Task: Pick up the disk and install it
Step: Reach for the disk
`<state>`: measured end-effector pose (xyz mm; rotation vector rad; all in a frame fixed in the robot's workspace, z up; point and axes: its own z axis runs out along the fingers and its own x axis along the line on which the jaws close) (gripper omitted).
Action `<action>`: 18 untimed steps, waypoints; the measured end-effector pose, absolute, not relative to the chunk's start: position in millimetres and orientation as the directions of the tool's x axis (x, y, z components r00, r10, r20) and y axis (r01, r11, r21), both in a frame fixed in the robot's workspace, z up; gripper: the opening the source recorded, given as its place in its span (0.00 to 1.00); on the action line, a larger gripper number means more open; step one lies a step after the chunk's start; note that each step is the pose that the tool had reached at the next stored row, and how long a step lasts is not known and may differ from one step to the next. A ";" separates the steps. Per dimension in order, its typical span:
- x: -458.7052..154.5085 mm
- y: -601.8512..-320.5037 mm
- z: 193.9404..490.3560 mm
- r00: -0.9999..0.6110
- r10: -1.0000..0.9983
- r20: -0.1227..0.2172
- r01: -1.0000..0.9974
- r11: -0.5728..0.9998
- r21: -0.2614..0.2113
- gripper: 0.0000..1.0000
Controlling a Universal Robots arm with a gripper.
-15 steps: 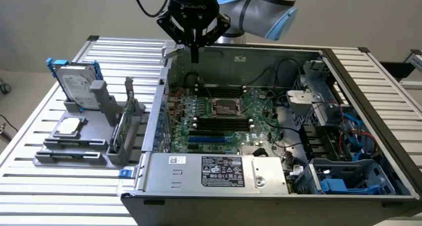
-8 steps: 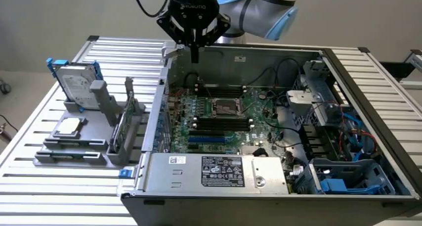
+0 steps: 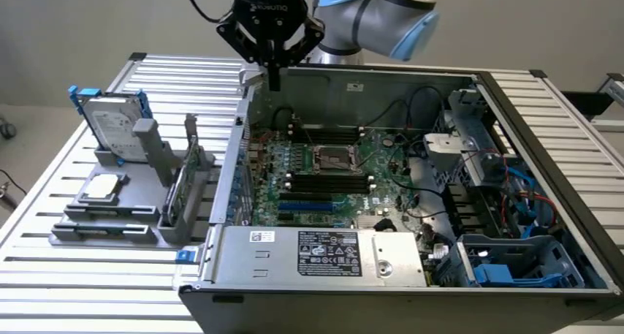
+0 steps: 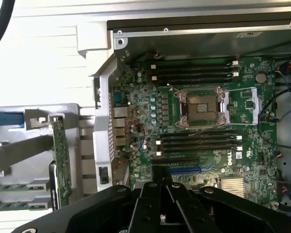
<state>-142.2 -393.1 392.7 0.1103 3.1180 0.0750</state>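
Disk (image 3: 110, 124): stands upright on edge at the upper left of the exterior view, slotted into the far end of a grey fixture (image 3: 115, 218). White label faces the camera, blue carrier rails run along both sides. Nothing touches it. It sits outside the computer case (image 3: 370, 76), well apart from the gripper.

Same fixture, nearer the camera: a small square silver chip (image 3: 104, 188) lies flat. A thin green circuit card (image 3: 178, 191) stands on edge on the side nearest the case; from the wrist camera the card (image 4: 62, 160) is edge-on, just beside the case's outer wall.

Fixture and case both rest on a slatted aluminium table (image 3: 58, 290).

Case lies open, taking up the middle and right of the exterior view. Motherboard (image 3: 375, 191) is exposed, with the CPU socket (image 3: 329, 158) at its centre and dark memory slots on either side of it. Silver power supply (image 3: 322, 253), labelled, runs along the near edge. A bay with blue plastic parts (image 3: 507, 272) sits at the lower right corner.

Gripper (image 3: 275, 82): top centre of the exterior view, hanging over the far left corner of the case and pointing down. Fingers are pressed together, with nothing between them. From the wrist camera the gripper (image 4: 160, 175) shows dark over the motherboard, socket (image 4: 202, 108) beyond it.
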 end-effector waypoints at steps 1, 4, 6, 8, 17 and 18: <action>-146.7 -390.9 392.7 -0.997 0.071 -0.019 0.070 0.996 0.049 0.11; -160.5 -384.2 392.5 -0.997 0.071 -0.019 0.070 0.996 0.049 0.11; -169.6 -379.7 392.4 -0.997 0.071 -0.019 0.070 0.996 0.049 0.11; -178.6 -375.2 392.2 -0.997 0.071 -0.019 0.070 0.996 0.049 0.11; -219.8 -359.4 390.3 -0.997 0.071 -0.019 0.070 0.996 0.047 0.11; -224.1 -359.0 389.8 -0.997 0.071 -0.019 0.070 0.996 0.047 0.11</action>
